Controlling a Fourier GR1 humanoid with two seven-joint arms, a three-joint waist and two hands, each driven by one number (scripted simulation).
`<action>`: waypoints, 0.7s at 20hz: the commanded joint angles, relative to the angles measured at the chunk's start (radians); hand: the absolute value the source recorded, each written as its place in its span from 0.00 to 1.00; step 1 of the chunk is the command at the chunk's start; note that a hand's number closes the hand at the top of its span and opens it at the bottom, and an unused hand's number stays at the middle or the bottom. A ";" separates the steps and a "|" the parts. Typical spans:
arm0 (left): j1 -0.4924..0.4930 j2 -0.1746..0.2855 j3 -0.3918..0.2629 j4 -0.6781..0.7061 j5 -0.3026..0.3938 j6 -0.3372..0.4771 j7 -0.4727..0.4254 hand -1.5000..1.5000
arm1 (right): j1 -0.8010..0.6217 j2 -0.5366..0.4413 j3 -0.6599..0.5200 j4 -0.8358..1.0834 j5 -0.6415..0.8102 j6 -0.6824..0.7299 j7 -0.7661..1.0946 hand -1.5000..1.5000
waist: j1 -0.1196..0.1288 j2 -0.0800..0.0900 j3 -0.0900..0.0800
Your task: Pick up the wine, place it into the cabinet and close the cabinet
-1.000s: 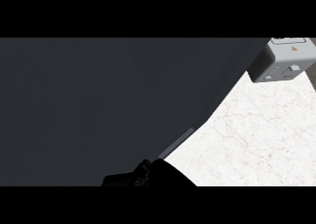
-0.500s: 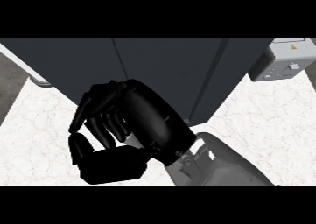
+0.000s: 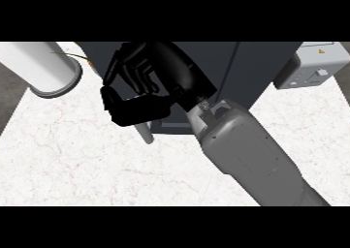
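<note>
The dark cabinet [image 3: 228,68] stands at the back middle of the white marble counter [image 3: 77,164]. A vertical seam runs down its front, and a slim grey handle [image 3: 144,133] sticks out below my hand. My right hand [image 3: 152,80] lies against the cabinet's front left part, at the end of the grey forearm [image 3: 249,155] that comes in from the lower right. Its fingers are relaxed and slightly bent, the thumb is lowest, and nothing is held between them. No wine bottle shows anywhere. My left hand is out of view.
A white cylinder with a grey rim [image 3: 45,68] lies at the back left, close to the cabinet. A grey boxy appliance [image 3: 313,65] stands at the back right. Bare counter stretches across the front and left.
The dark door that filled the view one second ago has swung back against the cabinet. My right hand has risen up and to the right along the cabinet front.
</note>
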 commanded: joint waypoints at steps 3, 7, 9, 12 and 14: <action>-0.104 -0.047 -0.114 -0.025 -0.072 0.094 0.076 0.00 | -0.052 -0.050 -0.124 0.155 -0.020 0.071 -0.097 1.00 | -0.013 0.006 0.004; -0.147 -0.088 -0.177 0.022 -0.144 0.104 0.047 0.00 | -0.058 -0.100 -0.152 0.230 -0.018 0.113 -0.163 1.00 | -0.013 0.010 0.003; -0.180 -0.058 -0.137 0.000 -0.091 0.142 0.105 0.00 | -0.069 -0.110 -0.158 0.267 0.015 0.090 -0.213 1.00 | -0.012 0.014 0.004; -0.211 -0.106 -0.199 0.041 -0.144 0.145 0.070 0.00 | -0.070 -0.103 -0.151 0.297 0.023 0.084 -0.227 1.00 | -0.013 0.014 0.002; -0.236 -0.102 -0.203 0.031 -0.143 0.169 0.092 0.00 | -0.083 -0.127 -0.171 0.330 0.011 0.112 -0.258 1.00 | -0.010 0.018 0.003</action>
